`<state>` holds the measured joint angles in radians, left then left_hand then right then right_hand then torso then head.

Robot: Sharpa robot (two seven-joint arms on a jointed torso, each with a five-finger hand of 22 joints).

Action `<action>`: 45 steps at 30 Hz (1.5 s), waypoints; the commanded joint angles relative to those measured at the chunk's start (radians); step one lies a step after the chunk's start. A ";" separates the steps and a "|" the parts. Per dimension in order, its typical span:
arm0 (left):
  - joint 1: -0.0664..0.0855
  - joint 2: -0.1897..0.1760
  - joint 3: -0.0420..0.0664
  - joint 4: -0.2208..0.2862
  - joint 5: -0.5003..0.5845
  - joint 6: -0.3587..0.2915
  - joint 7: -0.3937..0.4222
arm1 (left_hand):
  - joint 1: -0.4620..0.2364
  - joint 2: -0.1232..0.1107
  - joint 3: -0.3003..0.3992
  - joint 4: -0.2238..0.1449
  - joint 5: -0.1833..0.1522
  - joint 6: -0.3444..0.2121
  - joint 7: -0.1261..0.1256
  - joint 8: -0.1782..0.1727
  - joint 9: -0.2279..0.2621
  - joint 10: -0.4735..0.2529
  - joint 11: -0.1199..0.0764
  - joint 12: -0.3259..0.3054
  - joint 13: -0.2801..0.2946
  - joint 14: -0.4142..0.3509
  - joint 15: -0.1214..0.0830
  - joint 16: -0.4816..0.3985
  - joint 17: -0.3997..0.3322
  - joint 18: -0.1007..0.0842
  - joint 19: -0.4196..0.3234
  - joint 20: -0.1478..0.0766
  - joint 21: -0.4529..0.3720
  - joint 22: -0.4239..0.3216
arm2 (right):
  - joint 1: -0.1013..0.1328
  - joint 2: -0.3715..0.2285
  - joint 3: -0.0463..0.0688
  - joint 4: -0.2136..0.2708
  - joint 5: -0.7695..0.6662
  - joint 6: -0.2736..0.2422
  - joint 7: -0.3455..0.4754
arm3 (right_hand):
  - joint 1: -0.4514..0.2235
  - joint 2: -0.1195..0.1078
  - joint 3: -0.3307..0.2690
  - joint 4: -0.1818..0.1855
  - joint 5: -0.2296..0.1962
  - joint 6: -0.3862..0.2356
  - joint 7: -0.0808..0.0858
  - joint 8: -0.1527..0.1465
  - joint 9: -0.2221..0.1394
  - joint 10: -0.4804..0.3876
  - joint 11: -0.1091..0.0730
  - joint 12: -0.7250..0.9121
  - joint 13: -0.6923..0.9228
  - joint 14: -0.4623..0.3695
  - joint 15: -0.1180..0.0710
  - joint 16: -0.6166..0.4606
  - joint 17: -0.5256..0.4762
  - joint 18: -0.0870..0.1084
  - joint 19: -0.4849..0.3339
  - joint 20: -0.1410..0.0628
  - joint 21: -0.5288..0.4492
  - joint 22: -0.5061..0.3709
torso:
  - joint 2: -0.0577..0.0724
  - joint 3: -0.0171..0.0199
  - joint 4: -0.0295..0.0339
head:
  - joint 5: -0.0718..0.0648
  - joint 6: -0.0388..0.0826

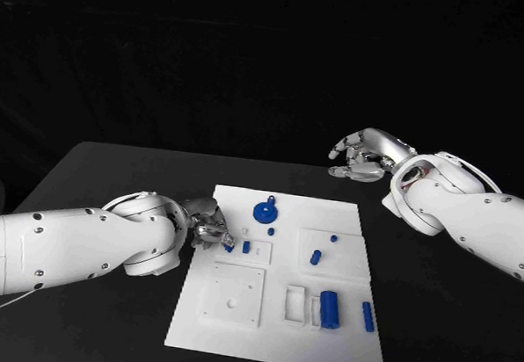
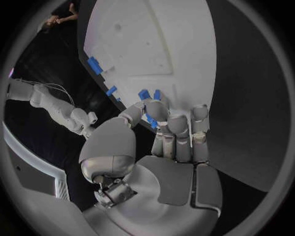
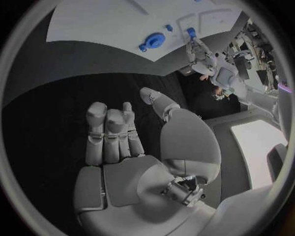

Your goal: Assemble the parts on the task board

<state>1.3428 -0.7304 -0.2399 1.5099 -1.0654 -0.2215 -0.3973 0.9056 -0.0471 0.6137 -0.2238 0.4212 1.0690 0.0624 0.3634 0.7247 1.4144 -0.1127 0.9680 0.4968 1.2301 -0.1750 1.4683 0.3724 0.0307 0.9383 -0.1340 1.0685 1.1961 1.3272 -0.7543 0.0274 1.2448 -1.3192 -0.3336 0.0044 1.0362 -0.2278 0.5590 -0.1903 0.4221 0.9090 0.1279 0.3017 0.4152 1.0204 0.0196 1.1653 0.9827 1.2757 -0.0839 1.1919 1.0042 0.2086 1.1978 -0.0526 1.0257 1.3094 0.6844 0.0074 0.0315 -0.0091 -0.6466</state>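
Note:
The white task board (image 1: 283,334) lies in the middle of the table. My left hand (image 1: 210,225) is at its left edge and pinches a small blue part (image 2: 149,119) between thumb and fingertips, right next to two small blue pegs (image 1: 246,246) standing on the board. A round blue disc with a knob (image 1: 265,210) sits near the far edge. A large blue block (image 1: 329,308) and a blue bar (image 1: 368,316) lie at the right. My right hand (image 1: 365,155) hovers over the black table beyond the board's far right corner and holds nothing.
Small blue pegs (image 1: 316,257) stand in the board's right-hand panel. A square raised plate (image 1: 235,295) takes up the board's near left. The black table (image 1: 448,344) runs bare to the right of the board. The disc (image 3: 154,40) lies ahead of my right hand.

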 commanded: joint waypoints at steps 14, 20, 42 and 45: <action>-0.009 0.002 -0.001 0.004 -0.038 -0.011 0.013 | 0.024 -0.018 0.000 0.002 -0.027 0.154 -0.075 -0.002 0.144 -0.006 -0.008 0.008 -0.002 0.022 -0.030 0.000 0.000 0.014 0.001 -0.137 0.000 0.003 | 0.000 0.002 0.000 -0.002 -0.004 0.007 0.007 | 0.003 -0.006 -0.002 0.004 0.007 0.000 0.006 -0.002 -0.001 -0.001 0.001 0.002 -0.001 -0.002 -0.006 -0.006 -0.001 0.053 0.002 -0.008 -0.005 0.014 | 0.000 0.0003 0.0001 | 0.000 0.001; -0.009 -0.003 -0.001 0.009 -0.022 -0.038 0.024 | 0.033 -0.018 0.000 -0.003 -0.011 0.161 -0.076 0.000 0.146 -0.004 -0.009 0.011 -0.002 0.025 -0.030 0.003 0.002 0.014 0.004 -0.138 0.001 0.004 | 0.000 0.001 0.000 -0.001 -0.004 0.007 0.007 | 0.003 -0.006 -0.003 0.004 0.007 0.000 0.006 -0.002 -0.001 -0.001 0.001 0.002 -0.001 -0.002 -0.006 -0.006 -0.001 0.053 0.002 -0.008 -0.005 0.014 | 0.000 0.0005 0.0002 | 0.000 0.002; -0.016 -0.013 -0.001 0.022 -0.008 -0.151 0.025 | 0.039 -0.010 -0.001 -0.006 0.009 0.170 -0.080 0.002 0.151 -0.001 -0.013 0.020 0.001 0.033 -0.032 0.010 0.006 0.015 0.012 -0.138 0.002 0.006 | 0.000 -0.003 0.000 0.000 -0.004 0.005 0.006 | 0.002 -0.006 -0.003 0.004 0.008 0.000 0.006 -0.002 -0.001 -0.001 0.001 0.003 -0.002 -0.002 -0.006 -0.006 -0.001 0.053 0.002 -0.008 -0.005 0.014 | 0.000 0.0002 0.0009 | 0.000 0.002; -0.021 -0.011 -0.001 0.020 -0.005 -0.150 0.026 | 0.039 -0.010 -0.001 -0.006 0.009 0.170 -0.080 0.001 0.151 -0.001 -0.013 0.021 0.001 0.033 -0.032 0.010 0.007 0.015 0.012 -0.138 0.002 0.006 | 0.000 -0.003 0.000 -0.001 -0.004 0.006 0.007 | 0.002 -0.007 -0.003 0.004 0.008 0.000 0.006 -0.002 -0.001 -0.001 0.001 0.003 -0.002 -0.002 -0.006 -0.006 -0.001 0.053 0.002 -0.008 -0.005 0.014 | 0.000 0.0001 0.0001 | 0.001 0.001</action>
<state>1.3243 -0.7439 -0.2414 1.5285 -1.0843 -0.3471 -0.3828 0.9345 -0.0708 0.6151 -0.2255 0.4235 1.0723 0.0591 0.3621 0.7248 1.4152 -0.1194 0.9827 0.4966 1.2327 -0.1789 1.4723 0.3773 0.0305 0.9456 -0.1340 1.0685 1.2009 1.3270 -0.7573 0.0274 1.2435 -1.3192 -0.3337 0.0047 1.0362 -0.2278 0.5590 -0.1903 0.4261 0.9078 0.1253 0.3017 0.4151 1.0204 0.0196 1.1653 0.9820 1.2757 -0.0839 1.1919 1.0043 0.2087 1.2020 -0.0532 1.0256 1.3094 0.6844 0.0079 0.0321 -0.0089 -0.6440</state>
